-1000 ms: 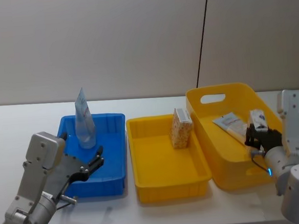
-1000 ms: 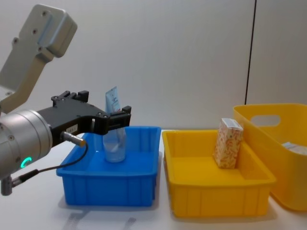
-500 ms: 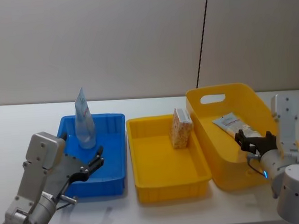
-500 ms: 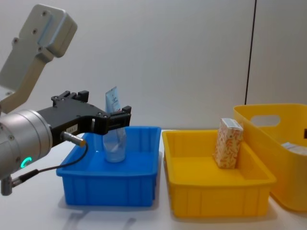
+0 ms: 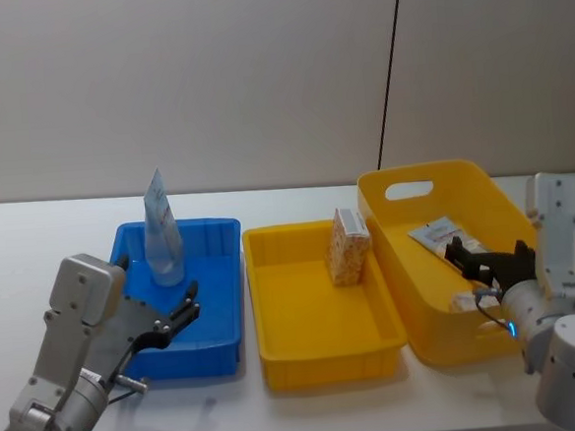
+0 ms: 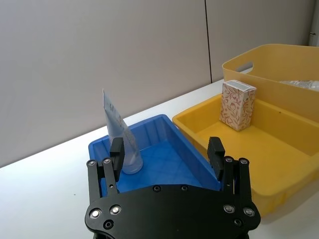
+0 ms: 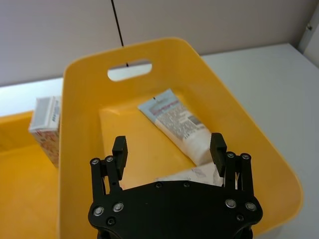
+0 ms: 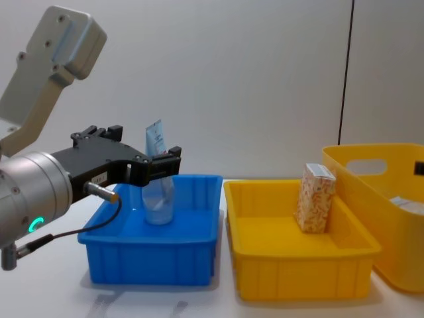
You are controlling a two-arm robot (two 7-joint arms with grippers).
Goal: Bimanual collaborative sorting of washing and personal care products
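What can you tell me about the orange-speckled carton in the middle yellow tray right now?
The orange-speckled carton is a tall, narrow box that looks like printed cardboard, cream with a dense orange floral speckle and a white top flap. It stands upright inside the shallow yellow tray, at the tray's far right corner, close against the right wall beside the deep yellow bin. It looks closed and undamaged. Nothing grips it: the left hand hovers open over the blue bin, and the right hand is open over the deep yellow bin.

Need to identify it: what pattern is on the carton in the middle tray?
Orange floral speckles on cream carton, clearest in left wrist view.
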